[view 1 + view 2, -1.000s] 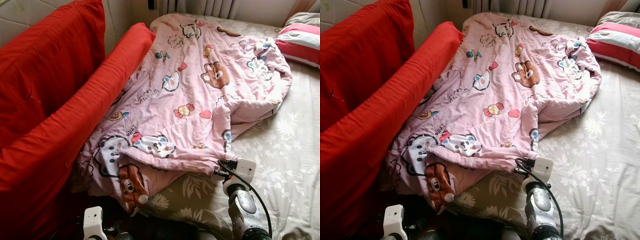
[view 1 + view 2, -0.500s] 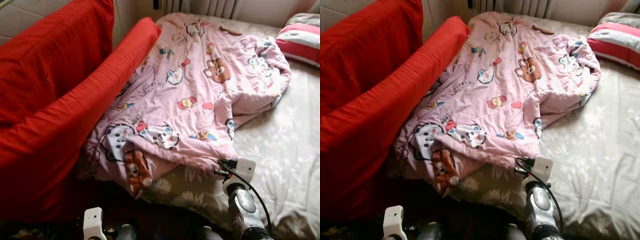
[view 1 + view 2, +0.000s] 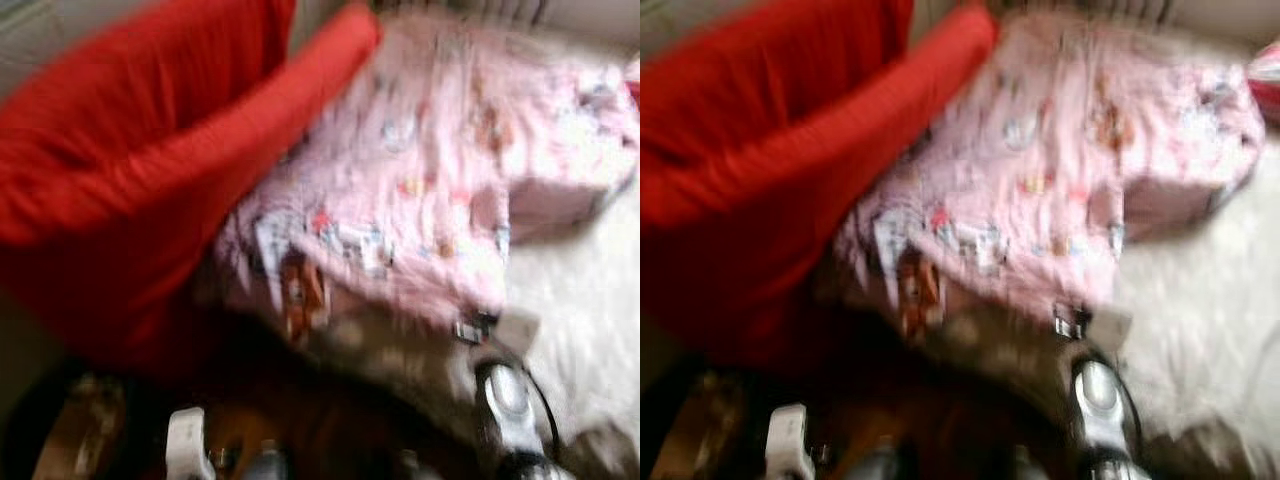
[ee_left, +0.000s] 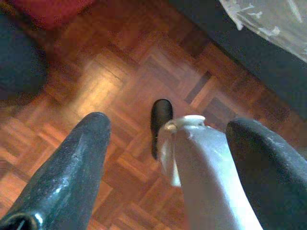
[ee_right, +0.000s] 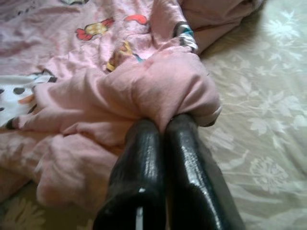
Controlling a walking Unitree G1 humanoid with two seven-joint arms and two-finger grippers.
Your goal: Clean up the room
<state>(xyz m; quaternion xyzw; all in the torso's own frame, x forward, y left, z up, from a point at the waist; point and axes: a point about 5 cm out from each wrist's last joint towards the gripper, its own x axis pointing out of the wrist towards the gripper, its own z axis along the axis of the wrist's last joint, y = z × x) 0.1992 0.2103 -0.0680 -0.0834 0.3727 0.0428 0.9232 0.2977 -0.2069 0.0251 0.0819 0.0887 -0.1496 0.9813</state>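
So the head views are really smeared, but you can still make out the main stuff. Using the bed (image 3: 590, 290) as the anchor: a pink cartoon-print quilt (image 3: 430, 190) is spread over most of the bed's left part, crumpled, with one corner drooping off the near edge toward the dark wooden floor (image 4: 120, 81). Along the bed's left edge sits a big red cushion (image 3: 150, 190), touching the quilt.

The right gripper (image 5: 165, 125) is at the near edge of the bed, at the quilt's near right corner. In the right wrist view its two black fingers (image 5: 139, 177) are pressed tight together with a bunched fold of the pink quilt pinched between the tips, so it's clamped on the fabric. Pale floral sheet shows right beside that fold.

The left gripper (image 4: 168, 139) hangs off the bed entirely, over the parquet floor. Its fingers (image 4: 72, 167) are spread wide apart with nothing between them. Through the gap you can see a silver part of the robot's leg and a small black foot-like shape (image 4: 160, 117) on the floor, and the bed's sheet edge off in the far corner of that view.
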